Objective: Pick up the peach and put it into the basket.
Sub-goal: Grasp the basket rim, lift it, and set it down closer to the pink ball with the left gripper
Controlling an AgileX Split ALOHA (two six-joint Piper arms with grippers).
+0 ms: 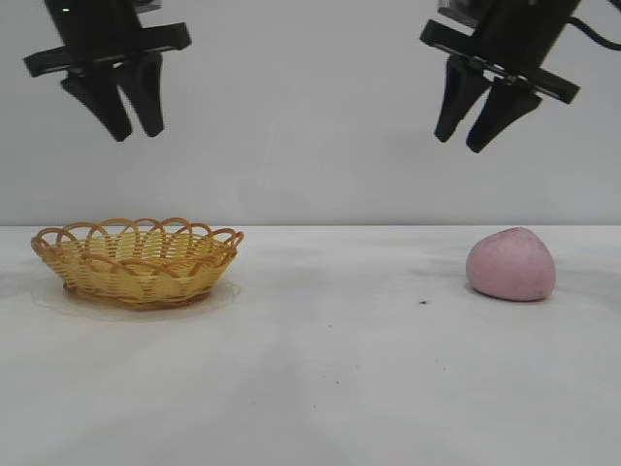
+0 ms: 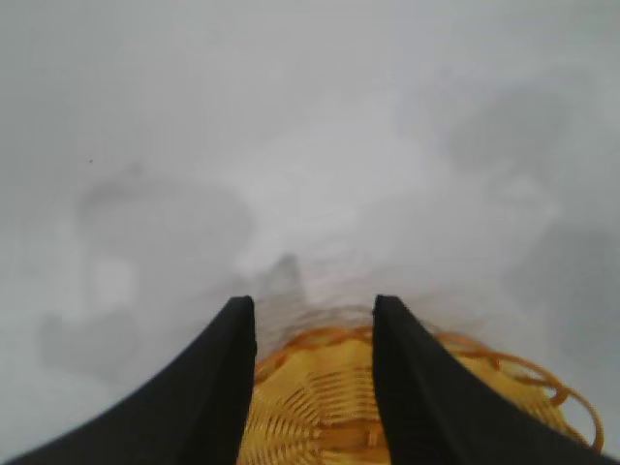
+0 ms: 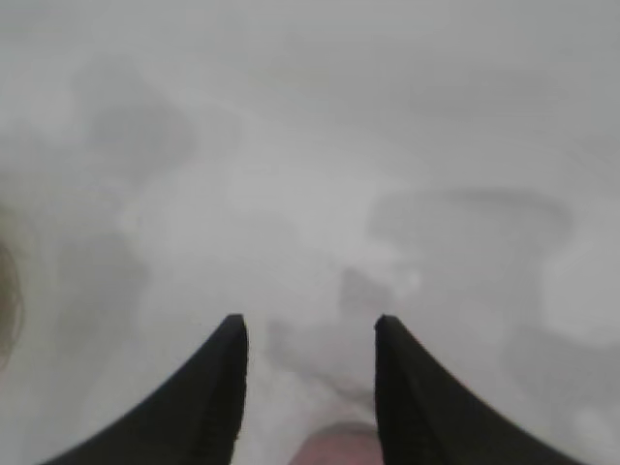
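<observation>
White tabletop [image 1: 320, 388] stretches under a plain pale wall, and you have both arms hanging high above it. Your left gripper [image 1: 136, 130] hovers well above the basket [image 1: 137, 260], its dark fingers [image 1: 147, 92] pointing down with only a narrow gap showing between them from the front; from the left wrist view the two fingers [image 2: 218, 387] stand apart with nothing between them but the woven yellow floor and looped orange-brown rim of the basket [image 2: 320, 407] below. The basket sits on the table on your left side, upright and with nothing showing above its rim. Your right gripper [image 1: 460, 144] hangs up high above the peach [image 1: 511, 264], tilted, its fingers [image 1: 500, 115] partly spread and gripping nothing. In the right wrist view those fingers [image 3: 213, 397] frame bare table, with a blurred sliver of pink, the peach [image 3: 334, 448], just showing between them far below. The peach rests on the table on your right side, well apart from the basket, a matte pale pink lump with its slightly pointed top up. A small dark speck [image 1: 423, 302] lies on the table near it, toward the basket.
</observation>
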